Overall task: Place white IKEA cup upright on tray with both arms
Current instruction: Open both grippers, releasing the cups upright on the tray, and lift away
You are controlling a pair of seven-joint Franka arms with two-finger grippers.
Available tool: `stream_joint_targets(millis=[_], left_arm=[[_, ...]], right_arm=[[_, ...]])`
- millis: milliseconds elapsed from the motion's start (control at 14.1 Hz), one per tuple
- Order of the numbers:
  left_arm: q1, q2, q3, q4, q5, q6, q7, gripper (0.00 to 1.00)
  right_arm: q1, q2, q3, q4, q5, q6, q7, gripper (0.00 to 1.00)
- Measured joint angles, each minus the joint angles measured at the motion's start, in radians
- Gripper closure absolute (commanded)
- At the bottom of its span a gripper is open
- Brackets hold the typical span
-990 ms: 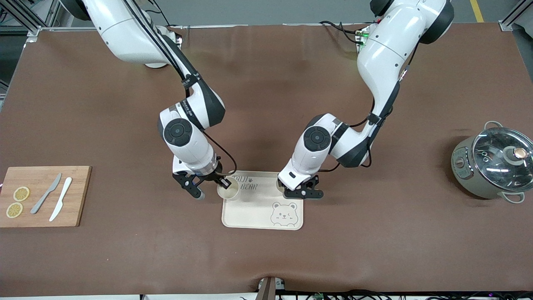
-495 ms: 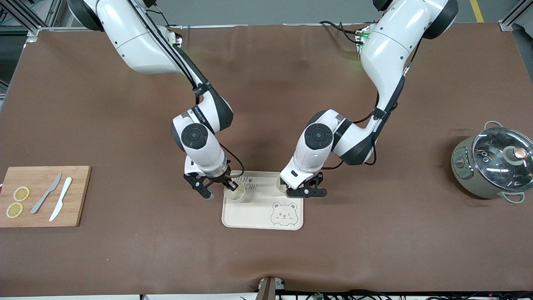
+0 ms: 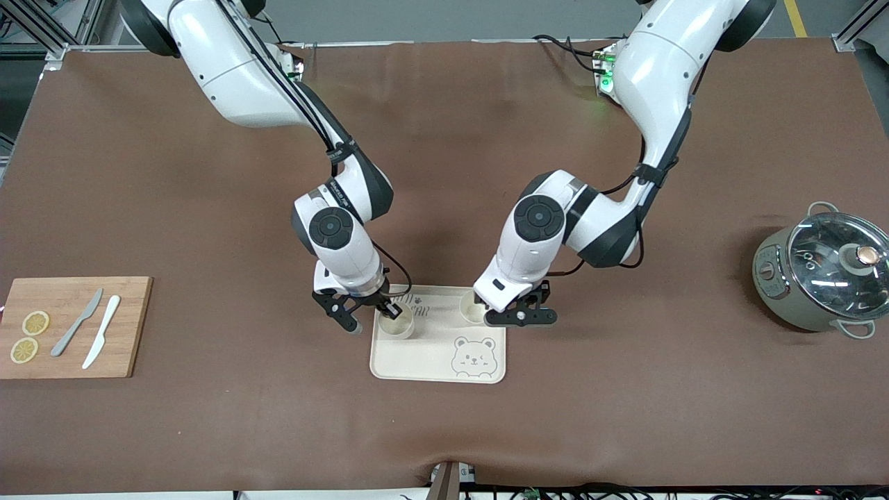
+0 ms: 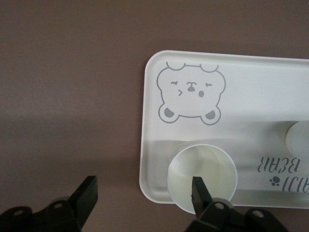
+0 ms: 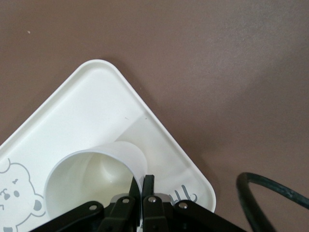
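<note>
The cream bear tray [image 3: 430,354] lies at the table's middle. Two white cups stand upright on it, along the edge farther from the front camera. One white cup [image 3: 396,325] [image 5: 91,179] is at the corner toward the right arm's end, and my right gripper [image 3: 389,311] [image 5: 142,182] is shut on its rim. The other cup [image 3: 474,309] [image 4: 203,174] is at the corner toward the left arm's end. My left gripper [image 3: 519,317] [image 4: 143,191] is open over that corner, with one finger above the cup's mouth and the other over the bare table beside the tray [image 4: 251,87].
A wooden cutting board [image 3: 132,326] with two knives and two lemon slices lies at the right arm's end. A grey pot with a glass lid [image 3: 819,274] stands at the left arm's end. Brown mat surrounds the tray.
My right gripper lowered its cup onto the tray's corner. My left gripper opened wider around the other cup and lifted slightly.
</note>
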Motion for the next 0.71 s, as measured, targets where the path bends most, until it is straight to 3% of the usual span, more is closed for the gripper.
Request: stream_joint_targets(millis=[354, 424, 495, 566, 707], left_arm=[[0.031, -0.038, 0.000, 0.000, 0.000, -0.017, 0.000, 0.00], [0.042, -0.048, 0.000, 0.000, 0.000, -0.024, 0.000, 0.00], [0.056, -0.058, 0.000, 0.000, 0.000, -0.028, 0.000, 0.00], [0.072, -0.067, 0.000, 0.000, 0.000, -0.030, 0.004, 0.00], [0.107, -0.080, 0.000, 0.000, 0.000, -0.039, 0.039, 0.00]], right_arm=[[0.003, 0.006, -0.003, 0.001, -0.008, 0.002, 0.004, 1.00], [0.004, 0.006, -0.004, 0.001, -0.008, 0.003, 0.004, 0.94], [0.005, 0.006, -0.005, 0.001, -0.008, 0.003, 0.004, 0.55], [0.006, 0.006, -0.005, 0.001, -0.008, 0.005, 0.004, 0.01], [0.009, 0.007, -0.006, 0.001, -0.010, 0.005, 0.006, 0.00]])
